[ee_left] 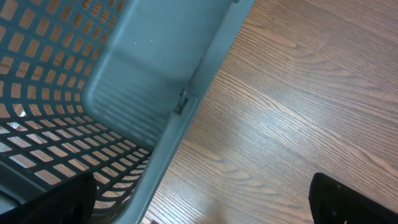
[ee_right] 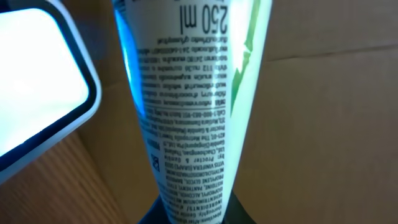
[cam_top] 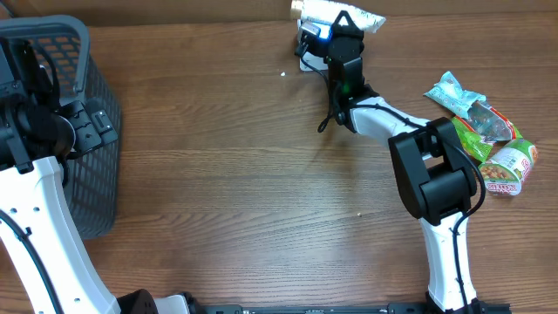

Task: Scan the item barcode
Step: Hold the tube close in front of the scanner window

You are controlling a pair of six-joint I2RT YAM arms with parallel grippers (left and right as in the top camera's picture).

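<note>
The wooden tabletop (cam_top: 244, 174) was the broadest thing in view, brown, with long streaked grain running across it. At its left edge stood a grey plastic basket (cam_top: 96, 148), its walls a lattice of small rectangular holes under a thick, smooth, rounded rim. The left arm (cam_top: 39, 201), white shell with black joints, rose beside the basket and reached over it. In the left wrist view the left jaws stood released and wide apart, their dark tips at the two lower corners of the frame, above the basket's rim and the bare wood next to it.

The right arm (cam_top: 436, 174) stretched from the near edge to the far middle of the tabletop. The right jaws were clenched on the tapered end of a squeeze tube (ee_right: 186, 112), glossy white plastic with a green stripe and dense small black print, including "250 ml". The tube was raised off the wood at the far edge, just beside the scanner (ee_right: 37, 93), a rounded-corner glowing white window in a dark frame.

Well apart, near the right edge, lay crinkled foil snack packets (cam_top: 484, 131), pale and green, and a small can on its side.
</note>
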